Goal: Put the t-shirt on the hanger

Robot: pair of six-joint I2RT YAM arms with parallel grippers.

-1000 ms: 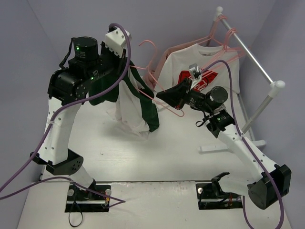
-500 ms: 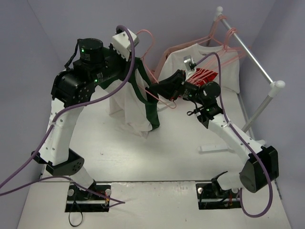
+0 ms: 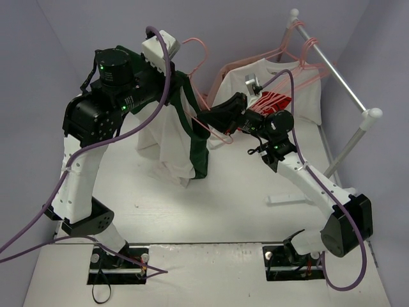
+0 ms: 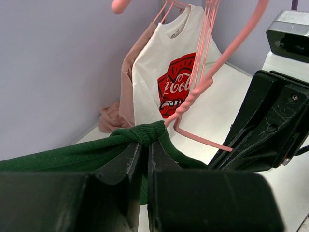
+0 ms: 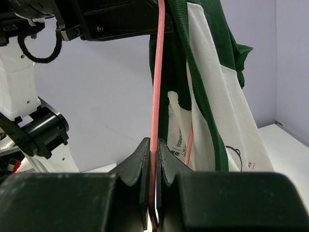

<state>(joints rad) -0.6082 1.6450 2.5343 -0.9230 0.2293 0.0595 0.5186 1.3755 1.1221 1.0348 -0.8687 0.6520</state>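
The green and white t-shirt hangs in the air from my left gripper, which is shut on its dark green ribbed collar. My right gripper is shut on a bar of the pink hanger. In the right wrist view the hanger's bar runs up inside the shirt. The hanger's twisted neck and hook rise out of the collar beside my left fingers. In the top view the hook stands just right of the left wrist.
A rail at the back right carries a white t-shirt with a red logo, a pale pink garment and spare pink hangers. The rail's white foot lies on the table at right.
The right gripper has carried the hanger left into the shirt. The left gripper has moved the collar, and the shirt has swung and now hangs straighter.
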